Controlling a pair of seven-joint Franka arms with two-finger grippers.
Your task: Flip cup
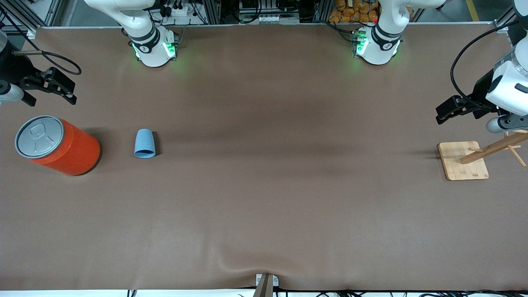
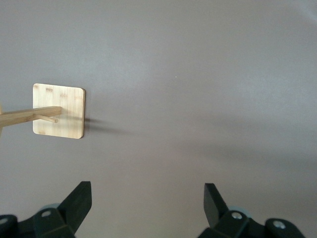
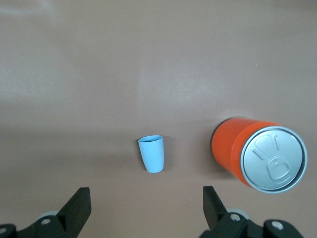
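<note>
Jaws wide apart and empty on both: right gripper [image 1: 62, 88] at the upper left of the frame, up above the table [image 1: 264, 198] near the orange can [image 1: 57, 145]; left gripper [image 1: 447, 111] at the right edge, up above the wooden stand [image 1: 466, 163]. Cup [image 1: 144, 143] lying on its side, left of centre in the frame, just beside the can toward the left arm's end, open mouth toward the front camera, touched by nothing. Bare brown cloth between cup and stand.
</note>
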